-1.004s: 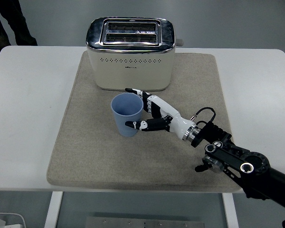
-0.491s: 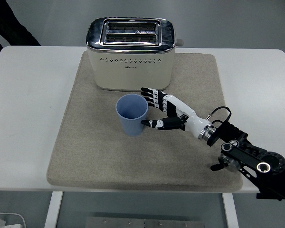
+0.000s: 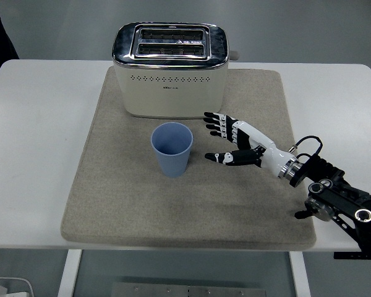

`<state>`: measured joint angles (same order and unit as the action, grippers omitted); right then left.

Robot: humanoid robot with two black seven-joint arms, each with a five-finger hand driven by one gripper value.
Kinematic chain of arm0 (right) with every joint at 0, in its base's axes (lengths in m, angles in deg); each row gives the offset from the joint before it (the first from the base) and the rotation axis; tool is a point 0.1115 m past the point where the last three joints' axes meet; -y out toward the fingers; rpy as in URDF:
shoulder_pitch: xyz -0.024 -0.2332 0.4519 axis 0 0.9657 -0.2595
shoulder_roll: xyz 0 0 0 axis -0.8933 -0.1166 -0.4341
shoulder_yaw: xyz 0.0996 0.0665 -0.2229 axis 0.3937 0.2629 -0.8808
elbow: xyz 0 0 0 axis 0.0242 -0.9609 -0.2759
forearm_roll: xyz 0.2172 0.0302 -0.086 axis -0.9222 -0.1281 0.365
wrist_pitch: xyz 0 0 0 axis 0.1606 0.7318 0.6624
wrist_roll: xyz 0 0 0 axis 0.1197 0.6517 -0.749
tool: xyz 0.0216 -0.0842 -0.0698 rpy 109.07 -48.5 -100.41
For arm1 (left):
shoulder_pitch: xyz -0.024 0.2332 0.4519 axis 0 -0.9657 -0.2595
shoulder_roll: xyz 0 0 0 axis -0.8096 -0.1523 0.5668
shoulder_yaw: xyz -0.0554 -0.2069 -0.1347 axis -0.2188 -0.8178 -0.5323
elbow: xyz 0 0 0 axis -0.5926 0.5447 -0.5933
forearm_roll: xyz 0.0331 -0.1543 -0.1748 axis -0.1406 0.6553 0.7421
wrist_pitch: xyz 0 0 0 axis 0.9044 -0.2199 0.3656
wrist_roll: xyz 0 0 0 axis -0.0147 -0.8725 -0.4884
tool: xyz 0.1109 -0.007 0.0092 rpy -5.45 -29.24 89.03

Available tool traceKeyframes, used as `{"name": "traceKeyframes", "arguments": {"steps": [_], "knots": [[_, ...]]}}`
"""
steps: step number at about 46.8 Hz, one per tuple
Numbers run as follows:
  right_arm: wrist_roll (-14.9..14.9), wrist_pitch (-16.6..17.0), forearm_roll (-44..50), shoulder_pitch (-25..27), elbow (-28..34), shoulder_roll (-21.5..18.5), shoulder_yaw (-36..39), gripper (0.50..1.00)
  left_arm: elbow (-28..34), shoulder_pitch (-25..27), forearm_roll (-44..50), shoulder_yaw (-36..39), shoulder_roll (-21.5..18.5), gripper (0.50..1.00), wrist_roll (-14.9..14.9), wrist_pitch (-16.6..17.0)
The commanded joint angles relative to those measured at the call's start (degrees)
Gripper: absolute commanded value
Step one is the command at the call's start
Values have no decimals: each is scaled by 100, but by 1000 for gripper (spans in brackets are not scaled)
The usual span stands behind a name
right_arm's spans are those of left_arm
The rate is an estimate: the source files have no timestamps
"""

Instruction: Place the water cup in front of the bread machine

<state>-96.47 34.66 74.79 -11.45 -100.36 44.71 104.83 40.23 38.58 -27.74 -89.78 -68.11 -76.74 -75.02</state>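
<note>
Head view: the blue water cup (image 3: pixel 172 148) stands upright on the beige mat (image 3: pixel 111 192), just in front of the cream toaster (image 3: pixel 170 71). The right hand (image 3: pixel 241 143) is beside the cup on its right, apart from it. Its fingers (image 3: pixel 215 122) are spread wide and hold nothing. The black arm (image 3: pixel 343 207) comes in from the right edge. The mat lies on the white table (image 3: pixel 31 142).

Right robot hand (image 3: pixel 238 141) hovers, fingers spread, empty.
</note>
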Motion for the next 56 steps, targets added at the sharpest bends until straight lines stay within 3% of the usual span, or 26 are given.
{"name": "traceKeyframes", "arguments": {"steps": [1, 17, 23, 29, 34, 46, 56], "knots": [[29, 49, -159, -33, 29, 83, 28, 926, 0, 0, 0, 0, 0, 1000, -1, 0], [134, 268, -1265, -174, 55, 444, 37, 926, 0, 0, 0, 0, 0, 1000, -1, 0], [749, 549, -2240, -244, 90, 514, 107, 926, 0, 0, 0, 0, 0, 1000, -1, 0], [1531, 602, -3252, -376, 222, 514, 204, 926, 0, 0, 0, 0, 0, 1000, -1, 0], [1909, 602, -3692, -534, 284, 523, 204, 926, -8, 0, 0, 0, 0, 1000, -1, 0], [2270, 681, -4430, -728, 301, 619, 213, 926, -8, 0, 0, -9, 0, 1000, -1, 0], [2367, 611, -4747, -825, 328, 743, 213, 924, -8, 0, 0, -9, 0, 1000, -1, 0]]}}
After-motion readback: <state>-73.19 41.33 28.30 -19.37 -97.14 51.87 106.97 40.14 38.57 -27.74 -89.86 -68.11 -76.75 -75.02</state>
